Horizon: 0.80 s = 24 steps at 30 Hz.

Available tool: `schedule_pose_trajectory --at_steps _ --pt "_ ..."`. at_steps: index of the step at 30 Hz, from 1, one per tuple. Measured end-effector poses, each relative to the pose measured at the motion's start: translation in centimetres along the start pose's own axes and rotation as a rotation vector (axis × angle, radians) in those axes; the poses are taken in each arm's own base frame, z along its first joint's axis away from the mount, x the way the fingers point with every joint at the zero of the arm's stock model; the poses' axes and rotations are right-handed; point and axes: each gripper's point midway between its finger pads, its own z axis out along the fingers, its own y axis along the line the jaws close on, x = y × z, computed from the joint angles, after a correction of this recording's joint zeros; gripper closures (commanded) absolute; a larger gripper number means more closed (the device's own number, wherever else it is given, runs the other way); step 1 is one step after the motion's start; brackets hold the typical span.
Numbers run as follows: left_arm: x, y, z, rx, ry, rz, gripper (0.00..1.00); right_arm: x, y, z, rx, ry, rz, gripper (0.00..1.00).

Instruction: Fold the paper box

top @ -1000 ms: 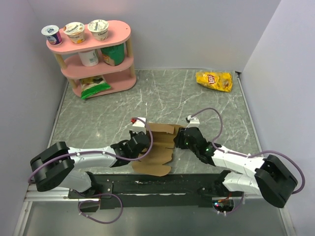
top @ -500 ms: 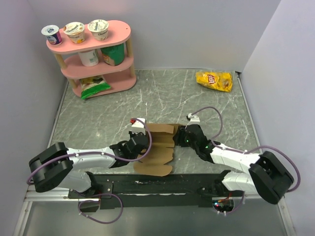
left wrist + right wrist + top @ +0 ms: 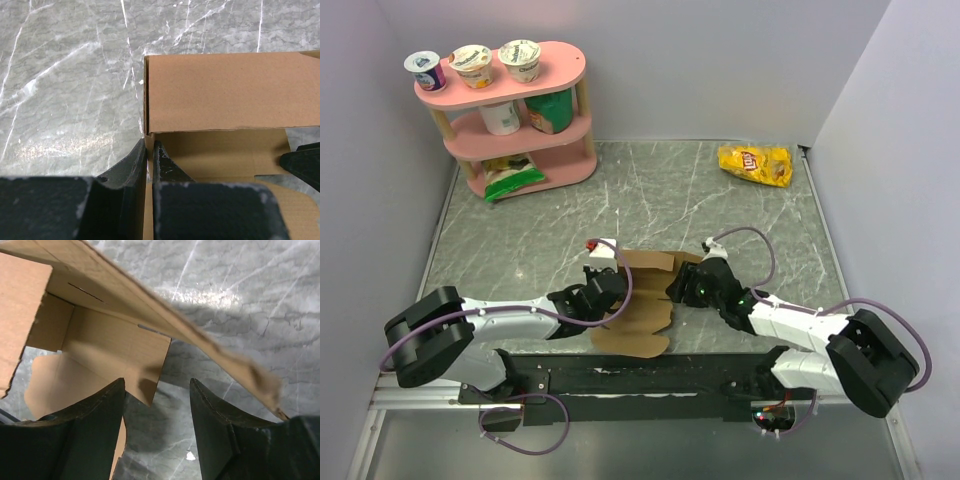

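Near the middle of the table (image 3: 720, 200), my left gripper (image 3: 149, 150) pinches a raised wall of the paper box (image 3: 638, 300). My right gripper (image 3: 157, 385) gapes empty by a flap corner. Light, thin card, I judge, easily creased: best taken beside fold lines.

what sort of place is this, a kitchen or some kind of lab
Probably a robot lab cell, not a kitchen: plain walls box in a marble-look table, a left arm and right arm are bolted at its near edge, and a pink shelf holds yogurt cups.
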Motion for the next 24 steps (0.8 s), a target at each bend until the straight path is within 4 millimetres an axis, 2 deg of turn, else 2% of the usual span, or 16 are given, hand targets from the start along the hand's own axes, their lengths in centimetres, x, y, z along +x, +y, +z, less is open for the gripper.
schedule_pose_trajectory --at_steps 3,4,13,19,24 --pt "0.1 -0.1 -0.1 0.003 0.001 0.003 0.99 0.6 -0.2 0.3 0.001 0.017 0.021 0.42" --pt "0.1 -0.2 -0.1 0.003 0.001 0.004 0.99 0.7 -0.2 0.4 0.002 0.020 0.024 0.46" --pt "0.4 -1.0 -0.1 -0.023 -0.009 0.046 0.99 2.0 1.0 1.2 -0.024 0.054 0.028 0.62" --pt "0.9 -1.1 0.0 -0.056 -0.010 0.088 0.99 2.0 1.7 1.7 0.035 0.027 -0.070 0.68" --pt "1.3 -0.9 0.2 -0.082 -0.005 0.106 0.99 2.0 3.7 2.5 0.068 -0.018 -0.174 0.82"
